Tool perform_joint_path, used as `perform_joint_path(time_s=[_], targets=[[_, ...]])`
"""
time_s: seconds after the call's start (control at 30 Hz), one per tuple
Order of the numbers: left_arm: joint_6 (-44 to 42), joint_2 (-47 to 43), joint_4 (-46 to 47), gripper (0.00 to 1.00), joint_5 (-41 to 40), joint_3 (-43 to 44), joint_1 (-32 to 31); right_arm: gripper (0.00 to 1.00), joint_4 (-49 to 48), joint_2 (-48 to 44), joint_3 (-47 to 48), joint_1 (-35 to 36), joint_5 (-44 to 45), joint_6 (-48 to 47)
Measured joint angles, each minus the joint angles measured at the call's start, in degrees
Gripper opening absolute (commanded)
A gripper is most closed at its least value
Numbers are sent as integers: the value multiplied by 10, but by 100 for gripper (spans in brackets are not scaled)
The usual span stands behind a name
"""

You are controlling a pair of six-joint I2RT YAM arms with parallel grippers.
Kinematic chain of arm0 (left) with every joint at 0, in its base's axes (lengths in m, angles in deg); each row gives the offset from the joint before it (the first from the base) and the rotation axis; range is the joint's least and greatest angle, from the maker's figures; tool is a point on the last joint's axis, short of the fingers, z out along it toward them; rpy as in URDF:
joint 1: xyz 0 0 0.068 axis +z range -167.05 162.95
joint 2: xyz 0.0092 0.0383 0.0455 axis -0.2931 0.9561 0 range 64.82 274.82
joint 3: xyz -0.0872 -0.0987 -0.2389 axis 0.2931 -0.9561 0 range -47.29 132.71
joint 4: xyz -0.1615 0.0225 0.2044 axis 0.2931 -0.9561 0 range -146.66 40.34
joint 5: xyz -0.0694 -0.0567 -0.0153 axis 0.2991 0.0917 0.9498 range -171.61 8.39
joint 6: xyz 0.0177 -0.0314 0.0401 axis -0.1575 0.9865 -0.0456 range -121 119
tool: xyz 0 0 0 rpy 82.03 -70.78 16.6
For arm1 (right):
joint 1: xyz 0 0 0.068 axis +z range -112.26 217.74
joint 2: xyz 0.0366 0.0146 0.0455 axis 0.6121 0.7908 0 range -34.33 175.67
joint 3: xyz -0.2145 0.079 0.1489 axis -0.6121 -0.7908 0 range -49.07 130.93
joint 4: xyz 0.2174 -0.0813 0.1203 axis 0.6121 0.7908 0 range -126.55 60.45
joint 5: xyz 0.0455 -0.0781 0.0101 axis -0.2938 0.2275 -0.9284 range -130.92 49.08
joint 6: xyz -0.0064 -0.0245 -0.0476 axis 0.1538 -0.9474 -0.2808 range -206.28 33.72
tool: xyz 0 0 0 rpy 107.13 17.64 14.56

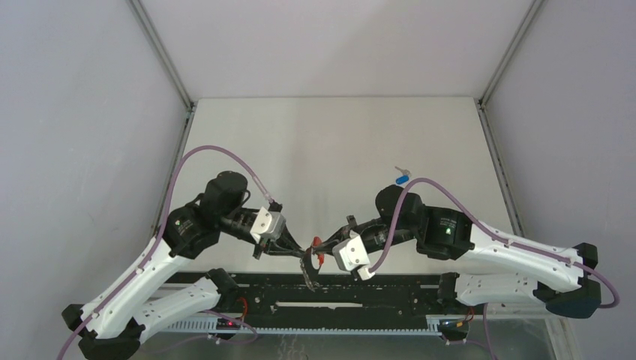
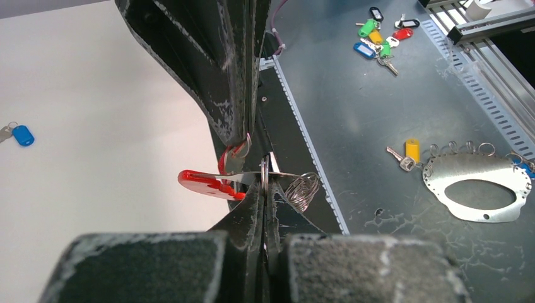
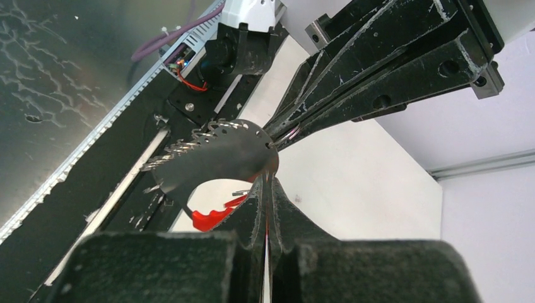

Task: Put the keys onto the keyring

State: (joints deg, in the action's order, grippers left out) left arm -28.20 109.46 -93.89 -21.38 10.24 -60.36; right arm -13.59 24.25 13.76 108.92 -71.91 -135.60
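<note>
Left end effector (image 2: 264, 189) pinches the shiny curved keyring and right end effector (image 3: 268, 189) the red-tagged key.

The keyring (image 3: 221, 151), a curved silver plate edged with small rings, stood on edge, pinched in the left gripper (image 2: 262, 189). The red-tagged key (image 2: 205, 183) touched it at the right gripper (image 3: 268, 186). The blue-tagged key (image 1: 403, 178) lay on the bench (image 1: 337, 142), well beyond that gripper.
</note>
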Motion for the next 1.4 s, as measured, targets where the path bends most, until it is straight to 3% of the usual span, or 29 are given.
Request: perform_joint_path(time_s=[1.4], targets=[[9, 0, 2, 0, -16, 0, 0, 0, 0, 17, 31, 35, 37, -33]])
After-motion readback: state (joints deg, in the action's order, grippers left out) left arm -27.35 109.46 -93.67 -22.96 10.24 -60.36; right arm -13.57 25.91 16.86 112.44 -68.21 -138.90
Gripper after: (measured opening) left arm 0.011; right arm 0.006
